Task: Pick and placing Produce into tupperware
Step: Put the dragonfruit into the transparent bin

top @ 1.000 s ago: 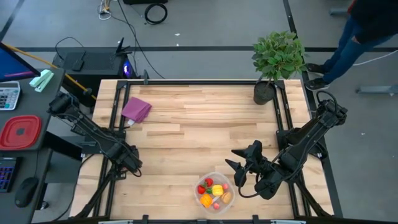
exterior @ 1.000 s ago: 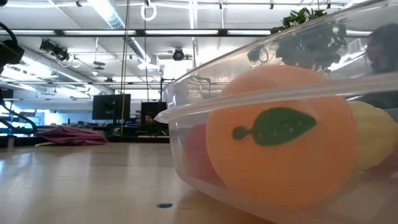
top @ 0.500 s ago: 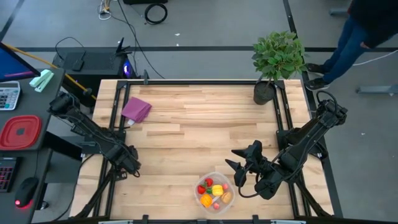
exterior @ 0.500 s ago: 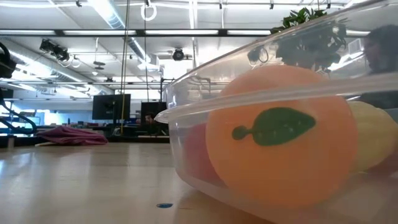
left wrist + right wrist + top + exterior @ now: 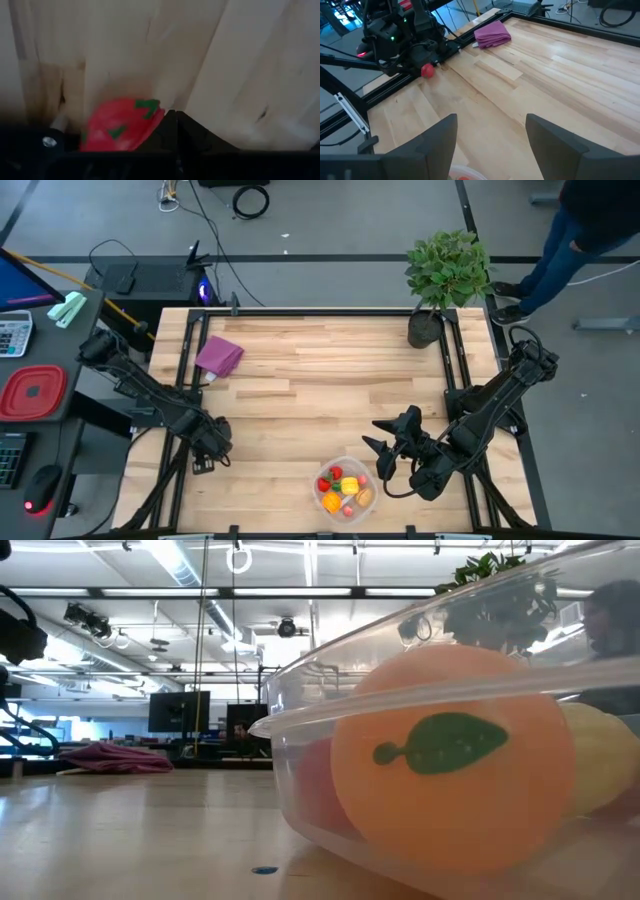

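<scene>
The tupperware (image 5: 345,460) sits near the table's near edge with several red, yellow and orange produce pieces (image 5: 340,487) inside. In the low view its clear wall (image 5: 300,720) fills the right part of the frame, with an orange piece (image 5: 450,770) behind it. A red piece with green leaves (image 5: 120,127) lies on the wood by the table's left edge, also seen as the red piece (image 5: 427,70) in the right wrist view. My left gripper (image 5: 176,114) is shut and low right beside it, over the left rail (image 5: 208,448). My right gripper (image 5: 380,452) hovers open just right of the tub. My left gripper has its shut fingers (image 5: 170,132) close against the red piece's leafy end (image 5: 147,107), which rests on the table at the outer side of one finger. I cannot tell whether the finger touches the piece.
A purple folded cloth (image 5: 219,355) lies at the far left of the table. A potted plant (image 5: 447,275) stands at the far right corner. Black frame rails (image 5: 185,380) run along the table's sides. A person stands beyond the far right corner.
My left gripper has shifted a little toward the table's near edge and right, staying low by the left rail. The right arm and the tub have kept still.
</scene>
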`<state>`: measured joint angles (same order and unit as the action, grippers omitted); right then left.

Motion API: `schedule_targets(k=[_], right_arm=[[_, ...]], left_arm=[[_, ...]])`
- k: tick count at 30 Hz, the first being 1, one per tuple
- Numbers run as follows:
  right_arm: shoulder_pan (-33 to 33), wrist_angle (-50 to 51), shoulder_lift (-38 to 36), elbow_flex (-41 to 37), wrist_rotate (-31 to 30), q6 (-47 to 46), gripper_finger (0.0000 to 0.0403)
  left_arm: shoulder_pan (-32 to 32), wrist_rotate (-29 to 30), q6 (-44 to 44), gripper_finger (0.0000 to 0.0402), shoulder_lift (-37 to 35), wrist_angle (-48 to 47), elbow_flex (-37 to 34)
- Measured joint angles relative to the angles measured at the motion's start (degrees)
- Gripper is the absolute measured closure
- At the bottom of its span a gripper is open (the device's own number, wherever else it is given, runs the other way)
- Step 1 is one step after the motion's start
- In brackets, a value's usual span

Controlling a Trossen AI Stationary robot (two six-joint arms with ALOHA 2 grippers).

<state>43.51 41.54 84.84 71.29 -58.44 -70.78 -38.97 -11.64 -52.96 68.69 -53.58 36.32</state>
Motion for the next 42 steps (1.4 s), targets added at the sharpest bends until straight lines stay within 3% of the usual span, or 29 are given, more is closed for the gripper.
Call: schedule_targets(k=[6, 12, 23, 28, 34, 42], right_arm=[[0.0, 0.0, 0.0, 0.0, -0.1, 0.8, 0.0157], [0.0, 0.0, 0.0, 0.0, -0.1, 0.9, 0.0157], [0.0, 0.0, 0.0, 0.0, -0.1, 1.1, 0.0157], [0.0, 0.0, 0.0, 0.0, -0.1, 1.4, 0.0157], [0.0, 0.0, 0.0, 0.0, -0.1, 1.5, 0.0157], [0.0, 0.0, 0.0, 0.0, 0.0, 1.6, 0.0157]], left_arm=[[1.0, 1.3, 1.3, 0.0373, 0.0, 1.0, 0.0], [0.9, -1.5, 10.1, 0.0343, 0.0, 0.9, 0.0], [0.9, 0.4, 11.6, 0.0183, 0.0, -1.4, 0.0], [0.9, 2.7, 11.4, 0.0134, 0.0, -4.6, 0.1], [0.9, 3.9, 10.9, 0.0119, 0.0, -4.6, 0.1], [0.9, 5.4, 8.8, 0.0137, 0.0, -10.9, -0.2]])
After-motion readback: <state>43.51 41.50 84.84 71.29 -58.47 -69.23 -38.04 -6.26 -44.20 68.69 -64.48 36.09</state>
